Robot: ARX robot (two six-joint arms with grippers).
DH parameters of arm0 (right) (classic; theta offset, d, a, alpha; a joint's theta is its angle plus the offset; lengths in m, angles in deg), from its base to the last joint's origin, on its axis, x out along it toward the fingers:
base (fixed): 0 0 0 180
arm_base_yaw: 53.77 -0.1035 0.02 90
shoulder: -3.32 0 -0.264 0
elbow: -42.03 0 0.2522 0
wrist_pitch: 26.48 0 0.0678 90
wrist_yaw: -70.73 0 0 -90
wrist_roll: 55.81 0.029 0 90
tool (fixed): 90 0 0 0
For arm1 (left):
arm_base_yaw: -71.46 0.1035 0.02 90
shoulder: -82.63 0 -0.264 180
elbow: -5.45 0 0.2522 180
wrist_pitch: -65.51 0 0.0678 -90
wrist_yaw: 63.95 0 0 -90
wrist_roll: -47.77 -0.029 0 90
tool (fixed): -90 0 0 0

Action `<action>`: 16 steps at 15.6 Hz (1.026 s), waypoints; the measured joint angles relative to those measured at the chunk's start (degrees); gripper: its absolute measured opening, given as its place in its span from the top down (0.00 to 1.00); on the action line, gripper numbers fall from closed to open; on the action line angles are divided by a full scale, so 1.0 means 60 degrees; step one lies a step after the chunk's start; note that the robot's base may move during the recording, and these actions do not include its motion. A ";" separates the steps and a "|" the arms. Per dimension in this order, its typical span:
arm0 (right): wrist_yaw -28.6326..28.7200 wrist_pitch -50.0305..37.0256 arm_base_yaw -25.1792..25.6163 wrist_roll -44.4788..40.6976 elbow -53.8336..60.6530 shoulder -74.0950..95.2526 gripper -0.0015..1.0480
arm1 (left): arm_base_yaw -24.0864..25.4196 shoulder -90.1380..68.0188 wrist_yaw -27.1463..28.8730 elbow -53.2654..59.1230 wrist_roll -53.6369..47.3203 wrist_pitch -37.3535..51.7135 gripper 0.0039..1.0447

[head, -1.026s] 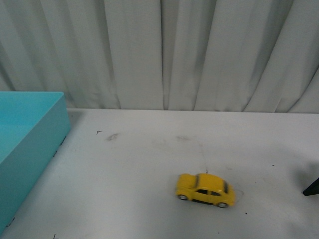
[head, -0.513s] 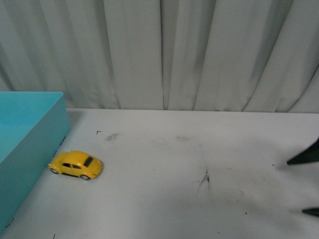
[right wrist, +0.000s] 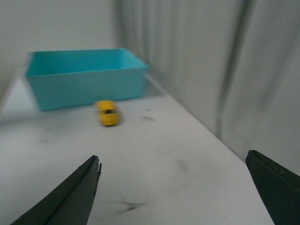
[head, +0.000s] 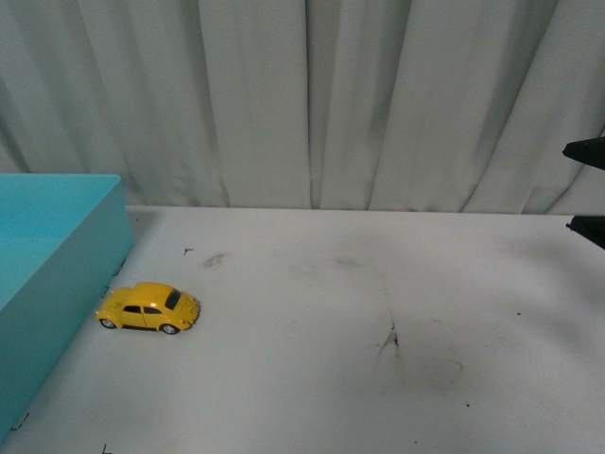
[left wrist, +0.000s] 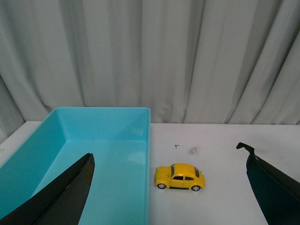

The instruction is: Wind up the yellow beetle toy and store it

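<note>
**Beetle on the table beside the bin, grippers apart**

I see the yellow beetle toy (head: 148, 308) on its wheels on the scuffed white table (head: 312, 397), at the left, just beside the teal bin (head: 57, 255) wall. Its long axis runs left-right, and the nose looks to face the bin. The body is glossy and rounded, with dark windows. The bin is smooth and rectangular, showing only bare floor inside. The left gripper (left wrist: 165, 151) has jaws wide apart, and the right gripper's are about half open.

My left pincer (left wrist: 165, 151) and right pincer (right wrist: 172, 156) both have matte black fingers (left wrist: 65, 197), broad at the base, tapering to points.
</note>
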 joint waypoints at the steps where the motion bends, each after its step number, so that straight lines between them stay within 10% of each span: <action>1: -0.2269 -0.1373 -0.0244 0.1585 0.0619 -0.0266 0.13 | 0.0000 0.0000 0.0011 0.0000 0.0000 0.0000 0.06; 3: -0.8043 -0.2739 -0.1078 0.3169 0.2514 -0.2463 0.36 | 0.0000 0.0000 -0.0011 0.0000 0.0000 0.0000 0.06; 6: -1.2437 -0.2860 -0.1249 0.3734 0.4401 -0.3963 0.68 | 0.0000 0.0000 0.0004 0.0000 0.0000 0.0000 0.06; 9: -1.2823 -0.2728 -0.1581 0.3803 0.5654 -0.5428 0.98 | 0.0000 0.0000 0.0000 0.0000 0.0000 0.0000 0.06; 16: -1.3613 -0.1082 -0.2426 0.3850 0.7453 -0.8794 0.98 | 0.0000 0.0000 0.0000 0.0000 0.0000 0.0000 0.06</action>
